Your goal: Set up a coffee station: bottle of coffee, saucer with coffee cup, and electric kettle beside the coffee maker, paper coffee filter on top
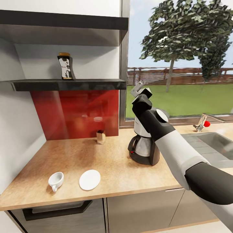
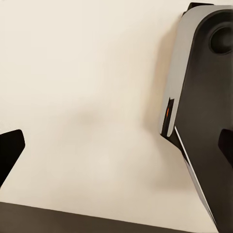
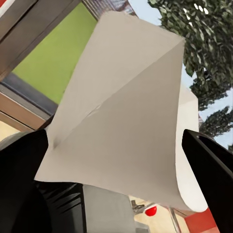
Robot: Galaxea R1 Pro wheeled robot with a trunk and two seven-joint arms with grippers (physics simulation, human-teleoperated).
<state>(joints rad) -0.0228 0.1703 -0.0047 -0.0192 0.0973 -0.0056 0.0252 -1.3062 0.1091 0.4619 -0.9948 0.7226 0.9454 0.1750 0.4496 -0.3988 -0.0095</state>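
The bottle of coffee [image 1: 65, 66] stands on the dark kitchen shelf [image 1: 81, 84]. On the countertop [image 1: 113, 165] the coffee maker [image 1: 142, 147] stands by the window, partly behind my right arm. Raised above it, my right gripper [image 1: 139, 88] is shut on the paper coffee filter [image 3: 121, 111], which spans the gap between the black fingers [image 3: 22, 160]. The coffee cup [image 1: 56, 180] and the saucer [image 1: 89, 179] lie side by side and apart near the counter's front edge. My left gripper [image 2: 116, 150] is open over a plain beige surface. The electric kettle is out of view.
A small box-like object [image 1: 100, 136] stands against the red backsplash. The steel sink [image 1: 213, 142] and its faucet [image 1: 203, 121] are to the right of the coffee maker. A second shelf [image 1: 64, 21] hangs above the bottle. A wall borders the counter's left end.
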